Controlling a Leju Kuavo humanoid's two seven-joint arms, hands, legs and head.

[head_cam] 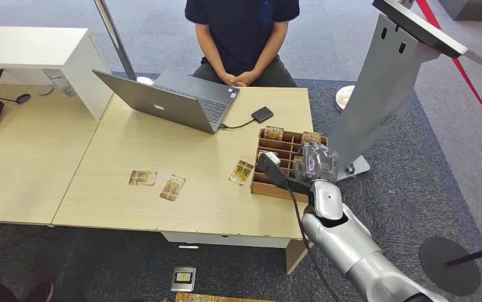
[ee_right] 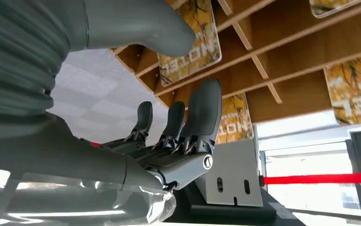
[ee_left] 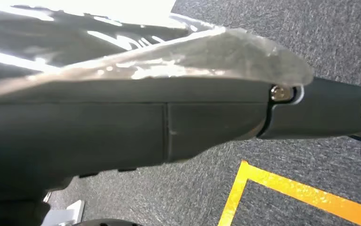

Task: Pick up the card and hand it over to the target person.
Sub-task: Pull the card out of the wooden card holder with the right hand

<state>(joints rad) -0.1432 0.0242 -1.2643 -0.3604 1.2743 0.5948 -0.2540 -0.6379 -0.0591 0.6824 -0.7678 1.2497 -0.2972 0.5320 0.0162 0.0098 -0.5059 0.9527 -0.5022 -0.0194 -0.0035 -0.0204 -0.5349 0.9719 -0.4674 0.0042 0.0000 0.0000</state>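
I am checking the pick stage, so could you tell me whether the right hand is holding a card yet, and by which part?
Nothing is held: the right hand hovers over the wooden divider box, fingers apart, near a hotel card but not closed on it.

Yellow-brown patterned cards [head_cam: 143, 178], brown wooden tray [head_cam: 264, 187], pale wood table [head_cam: 131, 207], seemingly blue-grey carpet [head_cam: 452, 170].

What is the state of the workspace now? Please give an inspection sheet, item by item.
Surface: pale wooden table, a second one adjoining.
Job's things: three cards lie loose on the table; wooden tray holds more cards in compartments.
Clutter: open laptop, small black drive.
Hands: right hand over the tray, fingers apart, holding nothing; left hand over the carpet.
Cables: black cable from laptop to drive.
Surroundings: seated person, grey stand, carpet with yellow tape.
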